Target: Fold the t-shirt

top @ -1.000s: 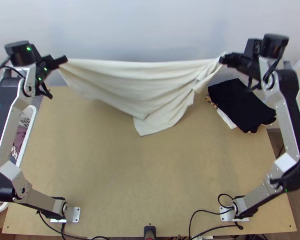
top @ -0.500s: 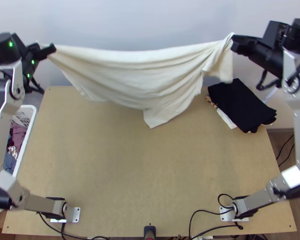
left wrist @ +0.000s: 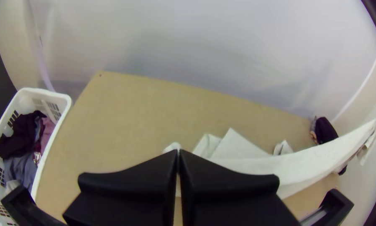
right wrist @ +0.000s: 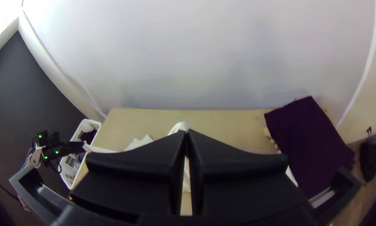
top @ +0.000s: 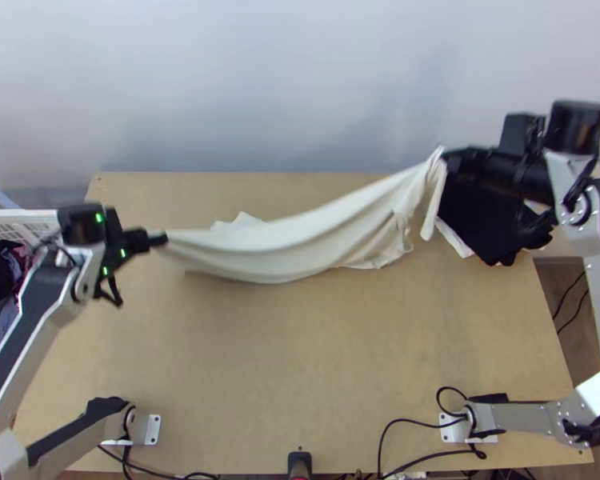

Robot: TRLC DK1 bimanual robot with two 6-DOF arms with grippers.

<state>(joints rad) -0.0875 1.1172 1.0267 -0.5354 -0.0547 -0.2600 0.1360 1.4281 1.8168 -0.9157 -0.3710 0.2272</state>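
In the pale t-shirt (top: 300,250), a long, saggy slant from side to side over the far half of the bench (top: 300,360), bunched thin, with loose bits seeming to touch down. At one end, pinched in the left gripper (top: 162,238), with fingers together, closer to the near edge. At the other, pinched the same way in the right gripper (top: 450,162), farther out, by the black pile (top: 492,228). Probably best to line up both ends before laying it flat, or risk a crooked landing.
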